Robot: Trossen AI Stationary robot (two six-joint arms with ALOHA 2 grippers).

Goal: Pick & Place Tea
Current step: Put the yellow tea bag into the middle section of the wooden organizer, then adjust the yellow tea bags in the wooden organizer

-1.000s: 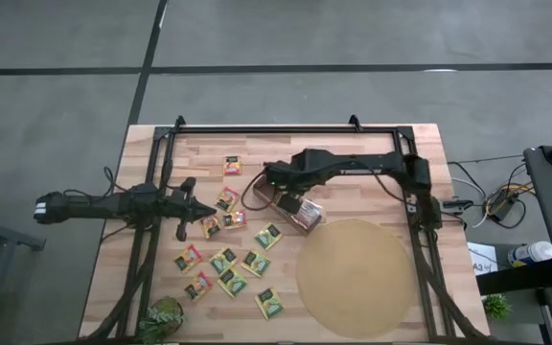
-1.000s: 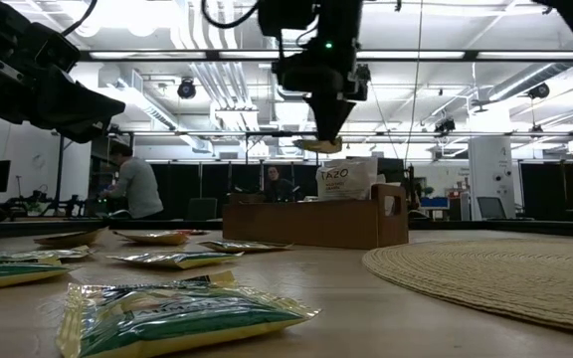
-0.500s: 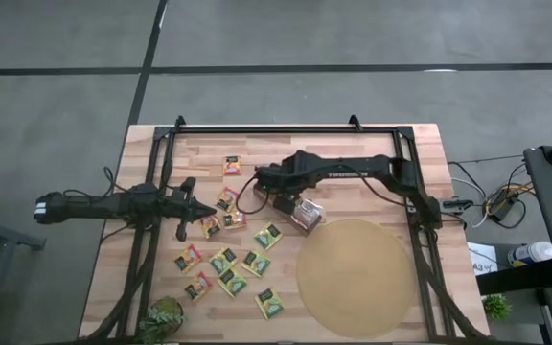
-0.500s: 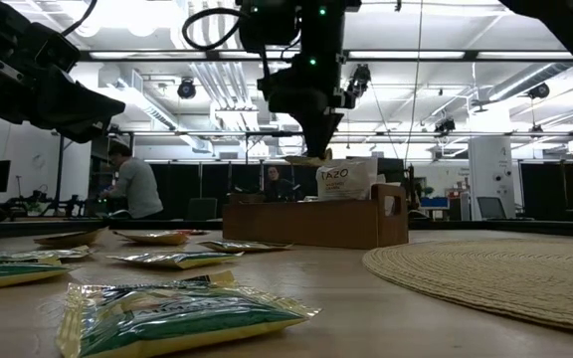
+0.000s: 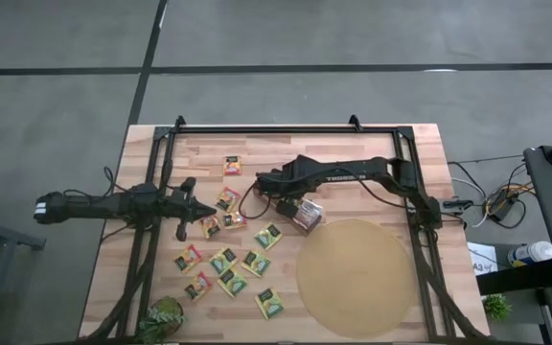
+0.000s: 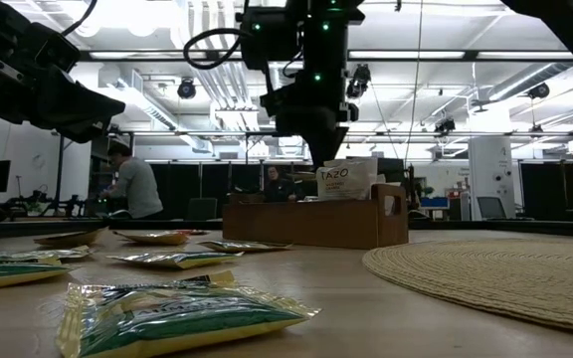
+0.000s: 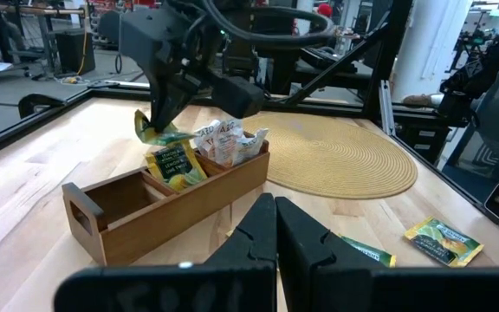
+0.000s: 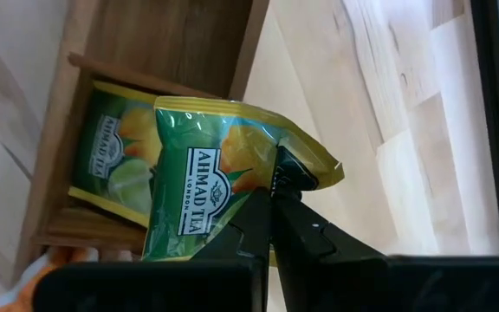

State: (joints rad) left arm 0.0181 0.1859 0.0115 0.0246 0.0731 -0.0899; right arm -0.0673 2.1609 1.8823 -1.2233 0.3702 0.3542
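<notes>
My right gripper (image 7: pixel 158 111) is shut on a green-yellow tea sachet (image 8: pixel 206 186) and holds it just above the brown wooden box (image 7: pixel 171 208). One compartment of the box holds another green sachet (image 8: pixel 111 165), and white sachets (image 6: pixel 344 181) stand in the end compartment. Several more tea sachets (image 5: pixel 228 259) lie flat on the table to the box's left and near side. My left gripper (image 5: pixel 204 213) waits shut at the table's left, above the sachets. My right gripper pinches the held sachet between its two fingers at one edge, near a corner (image 8: pixel 271 160). The fingers come from above, slanting steeply down. The sachet hangs below them (image 7: pixel 156 132), clear of the box, over the compartment with the green sachet.
A big round tan mat (image 5: pixel 357 278) lies at the table's near right, beside the box. A small green plant (image 5: pixel 166 321) stands at the near left corner. Black frame rails (image 5: pixel 286 129) run along the table's far edge and sides. People sit in the room beyond (image 6: pixel 137 189).
My right gripper has come down toward the box with the sachet still in its fingers, shifting a little toward the table's left. The sachet now hangs close over the box's compartments.
</notes>
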